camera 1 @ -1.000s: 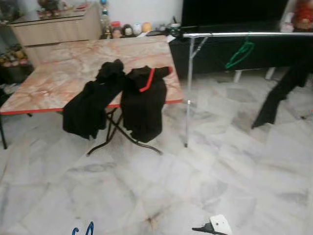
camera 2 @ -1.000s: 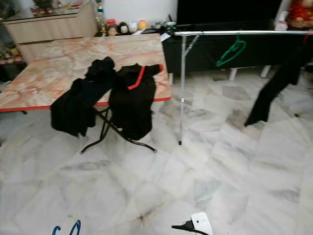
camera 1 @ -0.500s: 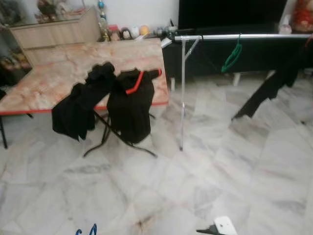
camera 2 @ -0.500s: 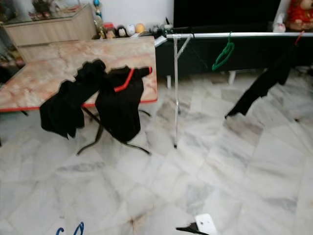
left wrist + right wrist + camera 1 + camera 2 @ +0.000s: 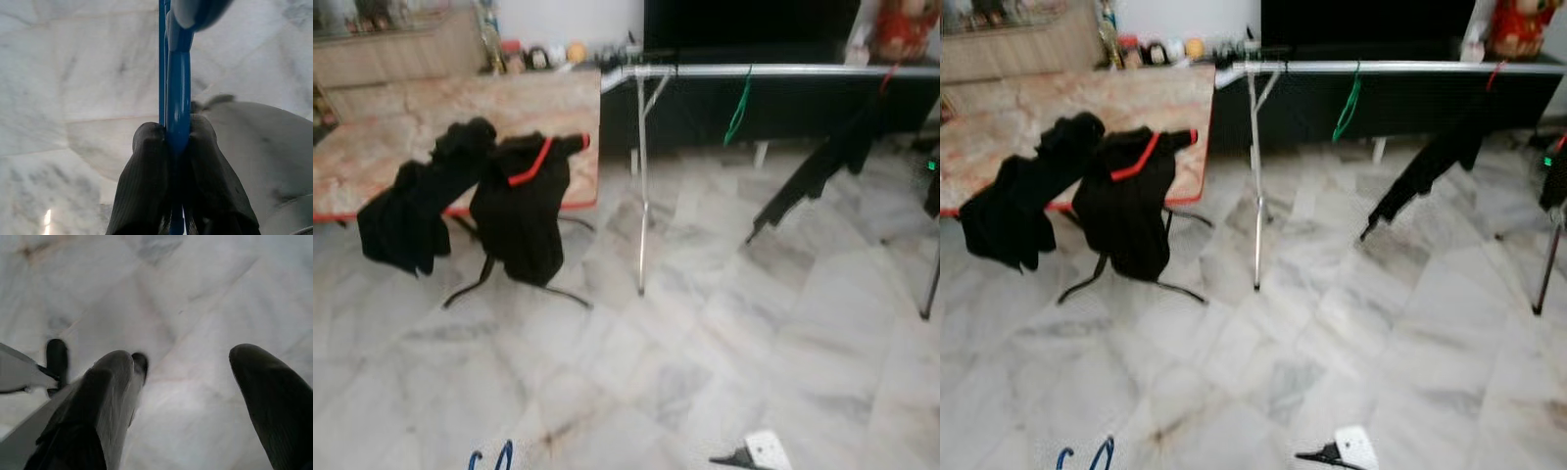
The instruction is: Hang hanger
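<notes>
While the left gripper (image 5: 177, 142) pinches a blue hanger (image 5: 177, 88) tight between its two black fingers (image 5: 146, 166), the right gripper (image 5: 181, 382) hangs over the marble floor (image 5: 724, 333) with its fingers spread wide and nothing between them. In the head views the blue hanger's tips (image 5: 491, 458) poke up at the lower edge, low in front of the robot. Farther out stands a silver clothes rail (image 5: 773, 70) on a thin upright leg, carrying a green hanger (image 5: 737, 108) and a black garment (image 5: 813, 171) that droops toward the floor. To the rail's left is a marble-patterned tabletop (image 5: 401, 127) with two black garments (image 5: 519, 211) draped over its near edge, one with red trim (image 5: 530, 162).
</notes>
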Tool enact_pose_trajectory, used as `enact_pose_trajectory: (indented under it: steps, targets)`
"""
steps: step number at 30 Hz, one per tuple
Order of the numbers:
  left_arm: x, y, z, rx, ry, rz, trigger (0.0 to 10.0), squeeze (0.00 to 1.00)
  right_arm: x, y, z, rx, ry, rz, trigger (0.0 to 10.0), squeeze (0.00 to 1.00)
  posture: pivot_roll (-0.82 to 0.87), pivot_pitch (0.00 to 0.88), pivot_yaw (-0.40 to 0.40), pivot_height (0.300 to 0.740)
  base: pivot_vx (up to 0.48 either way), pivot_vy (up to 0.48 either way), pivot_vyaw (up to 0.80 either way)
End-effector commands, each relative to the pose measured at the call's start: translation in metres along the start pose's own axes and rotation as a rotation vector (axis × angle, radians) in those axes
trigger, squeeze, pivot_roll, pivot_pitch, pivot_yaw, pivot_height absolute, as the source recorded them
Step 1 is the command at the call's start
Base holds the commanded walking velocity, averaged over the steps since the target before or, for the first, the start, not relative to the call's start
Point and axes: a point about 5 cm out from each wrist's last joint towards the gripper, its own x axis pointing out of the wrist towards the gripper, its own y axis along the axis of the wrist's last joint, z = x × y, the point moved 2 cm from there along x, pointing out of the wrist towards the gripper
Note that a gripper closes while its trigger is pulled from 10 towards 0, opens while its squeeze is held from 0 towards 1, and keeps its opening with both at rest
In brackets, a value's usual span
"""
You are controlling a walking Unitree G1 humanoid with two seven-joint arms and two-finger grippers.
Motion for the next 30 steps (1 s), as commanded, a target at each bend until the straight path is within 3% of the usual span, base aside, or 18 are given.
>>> enact_pose_trajectory:
  steps: [1, 7, 23, 30]
  targets:
    - [-0.003, -0.013, -0.004, -0.014, 0.009, -0.041, 10.0, 0.0, 0.001, -0.002, -0.004, -0.01, 0.011, -0.007, 10.0, 0.0, -0.08, 0.0, 0.039, 0.732, 0.0, -0.416, 0.0]
    - [-0.004, -0.017, -0.008, -0.013, 0.017, -0.051, 10.0, 0.0, 0.001, -0.001, -0.004, -0.028, 0.012, -0.01, 10.0, 0.0, -0.08, 0.0, 0.034, 0.732, 0.0, -0.409, 0.0]
    - [-0.005, -0.015, -0.011, -0.078, 0.037, -0.029, 10.0, 0.0, 0.001, 0.005, -0.004, -0.013, 0.001, 0.006, 10.0, 0.0, -0.06, 0.0, 0.021, 0.732, 0.0, 0.0, 0.0]
    - [-0.001, -0.006, -0.004, -0.076, 0.026, -0.012, 10.0, 0.0, 0.001, 0.005, -0.003, -0.033, -0.006, -0.006, 10.0, 0.0, -0.06, 0.0, 0.02, 0.732, 0.0, 0.0, -0.17]
